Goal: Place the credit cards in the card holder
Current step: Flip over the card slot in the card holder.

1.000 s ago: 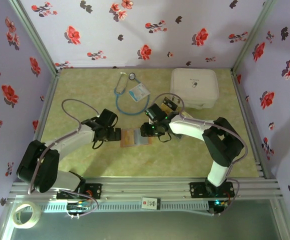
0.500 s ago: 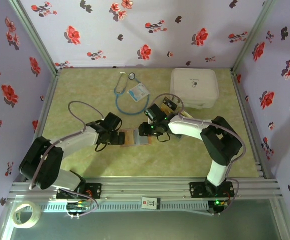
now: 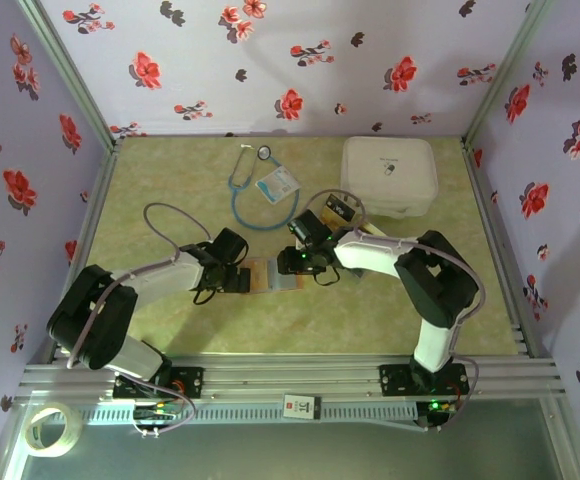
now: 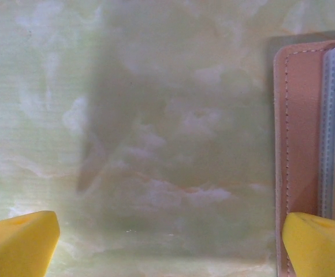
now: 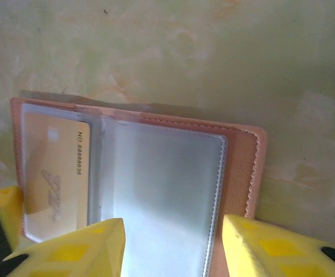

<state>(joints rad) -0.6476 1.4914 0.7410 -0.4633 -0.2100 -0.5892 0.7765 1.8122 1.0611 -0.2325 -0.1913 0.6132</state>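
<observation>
A pale green, marble-patterned tabletop (image 3: 160, 180) fills the middle of the top view. Lavender walls (image 3: 270, 50) printed with red and dark flowers box it in at the back, left and right. Aluminium posts (image 3: 66, 72) run up the two back corners, and an aluminium rail (image 3: 300, 378) spans the bottom edge. The light is soft and even, with faint shadows.

Stethoscope (image 3: 235, 185), badge card (image 3: 277, 185), white case (image 3: 390, 175), tape roll (image 3: 32, 432)

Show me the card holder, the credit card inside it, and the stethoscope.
card holder (image 5: 244, 173), right wrist view, tan right border.
credit card (image 5: 55, 176), right wrist view, gold face.
stethoscope (image 3: 264, 152), top view, round chest piece.
</observation>
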